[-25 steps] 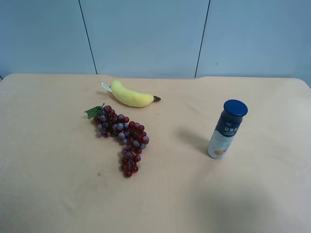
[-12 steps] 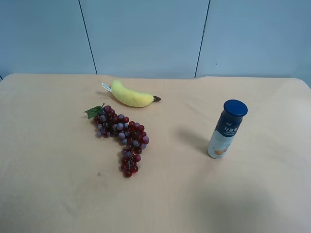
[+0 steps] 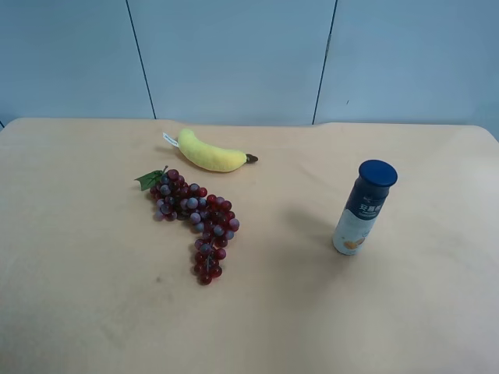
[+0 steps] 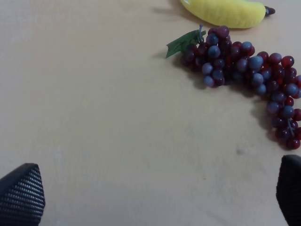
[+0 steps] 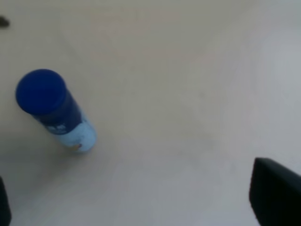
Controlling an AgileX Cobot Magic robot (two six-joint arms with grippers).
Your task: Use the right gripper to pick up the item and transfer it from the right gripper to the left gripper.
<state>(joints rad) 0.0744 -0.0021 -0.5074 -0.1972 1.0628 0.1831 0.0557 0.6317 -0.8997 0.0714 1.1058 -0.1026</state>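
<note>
- The right claw is spread wide with nothing between its jaws; only the dark tips of its two fingers show, one of them as a mere sliver.
- The left claw is also spread wide and holds nothing. Its ribbed black fingers hang over bare table.
- The bottle stands upright on the table ahead of the right claw, off toward the sliver finger and well apart from both tips.
- It is a slim cylinder with a round deep-blue cap. The upper body is dark navy with small pale lettering too small to read, and the lower body is white with an orange patch near the base.
- A bunch of grapes, red and bluish with a green leaf at its stem end, lies ahead of the left claw. A yellow banana lies just beyond it.
- The table is a smooth, pale tan surface.
- Behind its far edge rise pale blue-grey wall panels divided by thin dark seams.
</note>
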